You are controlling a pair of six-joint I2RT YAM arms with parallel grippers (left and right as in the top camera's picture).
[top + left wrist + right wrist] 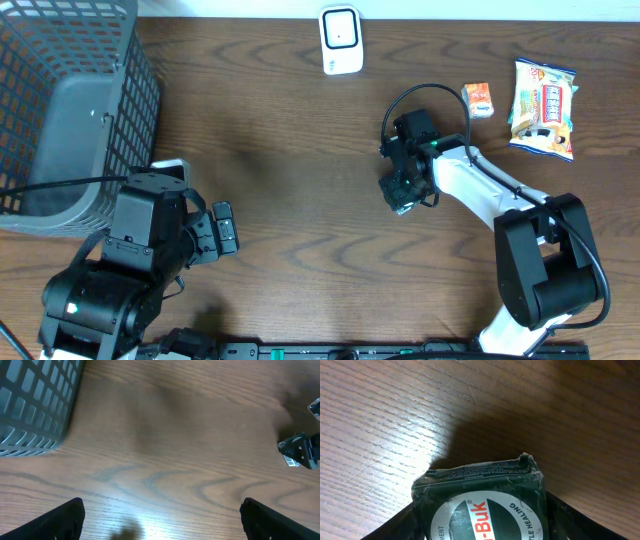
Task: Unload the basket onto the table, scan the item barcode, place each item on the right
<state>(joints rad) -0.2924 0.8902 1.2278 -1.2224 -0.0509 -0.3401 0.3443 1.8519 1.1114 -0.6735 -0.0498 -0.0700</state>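
The right gripper (405, 182) is closing on the item. A dark green box (480, 485) with a round label sits between its fingers, which are still closing, so this is a loose straddle of the box rather than a pinch. The box rests on the table (280, 130), near the middle and a little to the robot's right. The pick-up is not done yet.

Nor is the scan itself. The white scanner (339, 40) stands at the far edge of the table, well apart from the box, and nothing faces it yet. In the left wrist view a small white striped patch shows low on the box and is probably the barcode, though it is too small to be sure.

The left gripper (162, 505) is spread wide and empty over bare wood, beside the grey basket (60, 110).

What is left is to grip the box, carry it to the scanner and turn the barcode side toward it.
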